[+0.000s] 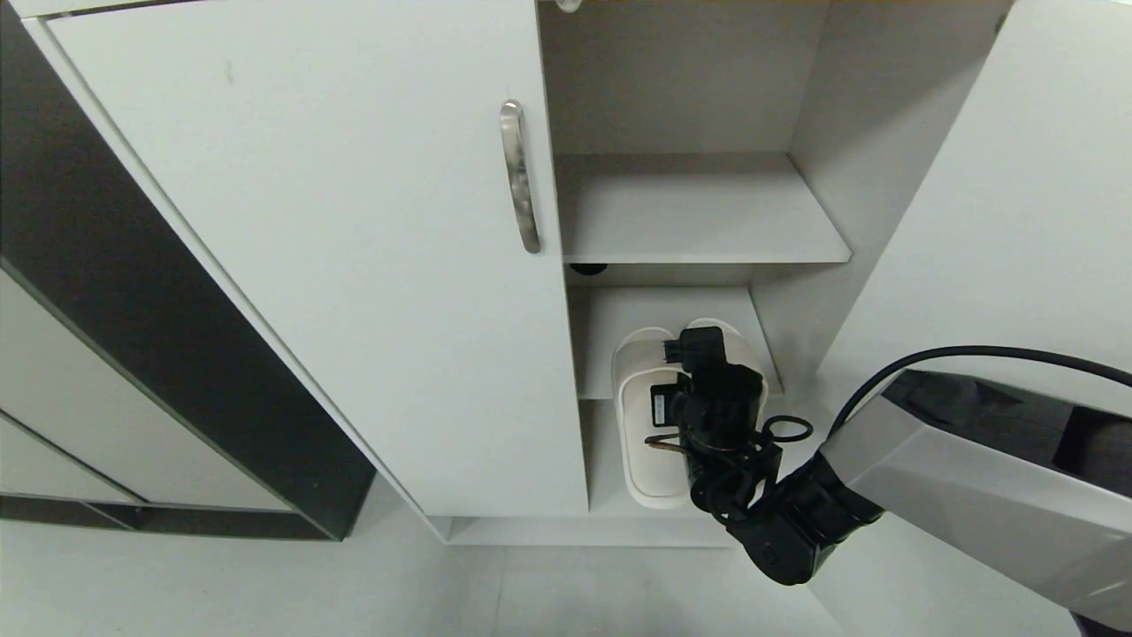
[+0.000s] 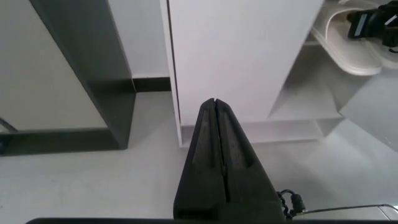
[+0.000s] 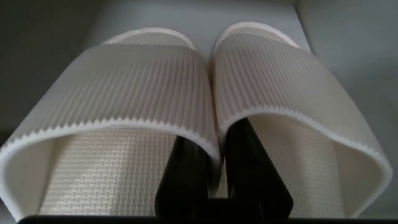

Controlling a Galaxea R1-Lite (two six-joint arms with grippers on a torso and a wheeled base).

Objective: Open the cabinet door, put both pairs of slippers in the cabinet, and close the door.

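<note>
Closest sits the right gripper (image 3: 214,146), its two black fingers (image 3: 186,180) nearly closed. They pinch the touching inner edges of a cream pair of slippers (image 3: 124,87), with one finger under each ribbed strap. Beyond it stands the white cabinet (image 1: 690,88), its open half facing the gripper. The right door (image 1: 1017,195) is swung open just to the gripper's right, and the left door (image 1: 309,265) is shut to its left. Two shelves cross the open half: the upper shelf (image 1: 699,212) lies well above the gripper, and the lower shelf (image 1: 601,310) is just ahead of it, at the slippers' toes. The slippers lie side by side at the mouth of the middle compartment, toes inward; whether they touch its base I cannot tell. The left gripper (image 2: 213,109) hovers well apart from the right one, over the floor (image 2: 93,180) before the left door, its fingers pressed together on nothing. A curved metal handle (image 1: 520,177) runs upright along the left door's edge, above and left of the right gripper.
</note>
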